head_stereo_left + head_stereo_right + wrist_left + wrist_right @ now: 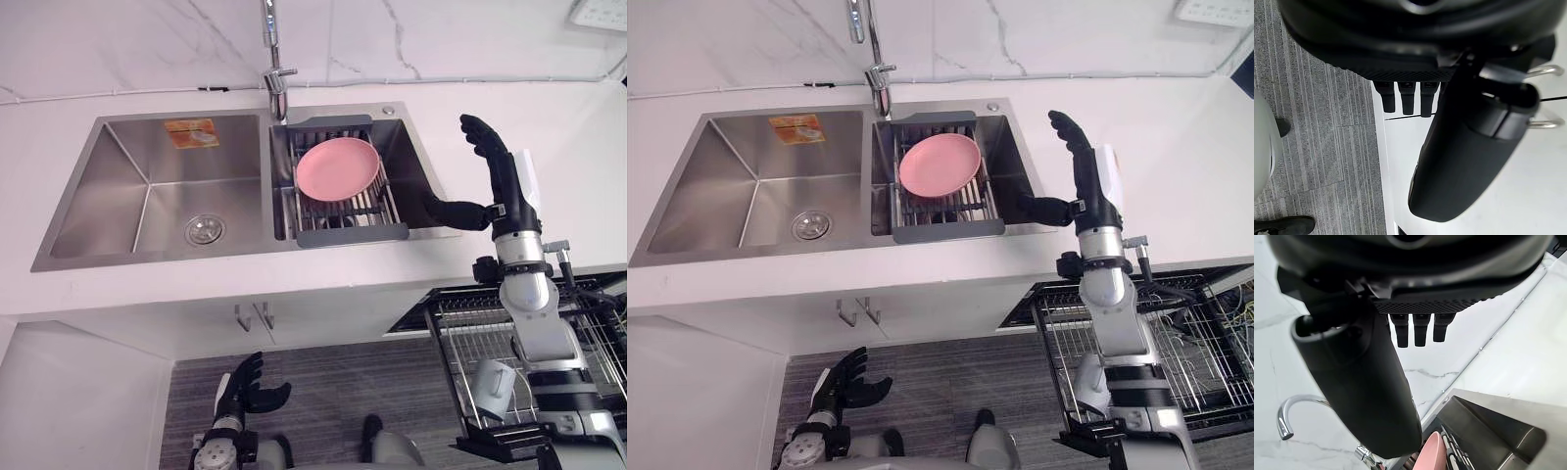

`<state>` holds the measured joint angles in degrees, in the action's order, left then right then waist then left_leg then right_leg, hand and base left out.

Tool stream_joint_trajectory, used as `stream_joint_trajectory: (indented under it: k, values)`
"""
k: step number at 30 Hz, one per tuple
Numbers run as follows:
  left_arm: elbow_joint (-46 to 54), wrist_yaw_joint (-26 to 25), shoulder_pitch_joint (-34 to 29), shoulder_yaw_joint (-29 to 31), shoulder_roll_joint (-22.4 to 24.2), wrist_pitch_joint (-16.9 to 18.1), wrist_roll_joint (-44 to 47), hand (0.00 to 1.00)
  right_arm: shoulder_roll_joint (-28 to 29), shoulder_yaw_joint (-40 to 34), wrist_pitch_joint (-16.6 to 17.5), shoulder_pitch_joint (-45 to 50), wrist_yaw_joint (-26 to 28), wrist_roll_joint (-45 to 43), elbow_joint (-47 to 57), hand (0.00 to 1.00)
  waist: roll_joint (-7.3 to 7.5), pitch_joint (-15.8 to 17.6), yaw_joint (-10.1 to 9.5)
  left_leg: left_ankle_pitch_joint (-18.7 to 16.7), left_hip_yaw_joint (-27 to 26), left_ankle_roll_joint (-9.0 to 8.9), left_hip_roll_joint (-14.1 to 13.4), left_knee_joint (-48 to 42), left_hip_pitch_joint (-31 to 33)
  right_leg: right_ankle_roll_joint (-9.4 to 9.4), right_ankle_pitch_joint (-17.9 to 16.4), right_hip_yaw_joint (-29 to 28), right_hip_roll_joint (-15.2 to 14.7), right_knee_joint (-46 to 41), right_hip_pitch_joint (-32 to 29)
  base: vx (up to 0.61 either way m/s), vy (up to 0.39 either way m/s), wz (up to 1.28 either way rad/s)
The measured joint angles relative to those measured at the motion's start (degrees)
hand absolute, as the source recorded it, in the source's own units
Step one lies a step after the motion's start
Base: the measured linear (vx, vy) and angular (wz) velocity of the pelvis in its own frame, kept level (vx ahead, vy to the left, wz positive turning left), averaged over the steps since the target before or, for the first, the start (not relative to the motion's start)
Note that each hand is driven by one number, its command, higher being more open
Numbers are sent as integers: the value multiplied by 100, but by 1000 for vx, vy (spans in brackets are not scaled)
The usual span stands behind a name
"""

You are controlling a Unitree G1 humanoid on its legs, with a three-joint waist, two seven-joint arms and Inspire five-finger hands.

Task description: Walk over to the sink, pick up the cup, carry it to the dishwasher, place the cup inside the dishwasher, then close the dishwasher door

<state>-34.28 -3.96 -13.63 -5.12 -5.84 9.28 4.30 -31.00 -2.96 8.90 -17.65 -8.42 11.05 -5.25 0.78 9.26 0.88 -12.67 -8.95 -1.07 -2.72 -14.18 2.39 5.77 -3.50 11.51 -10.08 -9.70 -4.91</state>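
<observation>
Left eye view, right hand (505, 186) spread by sink (147, 181), plate (338, 168) inside

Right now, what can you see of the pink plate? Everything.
The pink plate is round, plain and matte, with a shallow raised rim; it looks like plastic. It is empty and looks clean. It rests slightly tilted on the metal bars of the grey-framed dish rack set in the right basin of the sink, towards the basin's back. Nothing but the rack touches it; the right robot hand is open over the counter, apart from it.
</observation>
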Motion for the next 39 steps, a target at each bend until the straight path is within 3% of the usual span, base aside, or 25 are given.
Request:
stream_joint_trajectory:
  k: [11, 20, 27, 33, 39]
  values:
    - [-233, 11, 5, -21, -142, 2, -217, 90, -153, 913, -17, -974, 58, 433, -888, 90, -8, -11, -177, 76, 212, 25, 83, 12, 190, -78, 366, 285, -3, 562, 217, -13, 25, 14]
    - [-295, -94, -11, -38, -86, 4, -218, 90, -319, 1244, -307, -1438, 125, 1152, -2073, 90, 1, -12, -171, 554, 412, -14, 221, 428, 327, -44, 813, 485, -96, 876, 167, -84, 6, 15]
    - [-237, -98, -2, -1, -87, 6, -219, 90, -468, 1396, -376, -1721, 125, 1643, -2170, 90, 29, 4, -179, 737, 418, 118, 273, 467, 606, -47, 880, 444, -126, 876, -108, -170, -22, 2]
    - [-217, -103, 52, 28, -97, 5, -209, 90, -541, 1762, -469, -2367, 92, 2266, -2641, 90, 37, 60, -263, 722, 411, 72, 117, 164, 999, -102, 752, 413, 30, 842, -329, -163, -59, -1]
    - [-169, -110, 329, 31, -103, 14, -185, 90, -750, 2033, -521, -3191, -44, 2377, -3077, 90, 23, 373, -324, 741, 558, 43, 65, -10, 1284, -135, 762, 480, 109, 789, -484, -54, -34, 11]
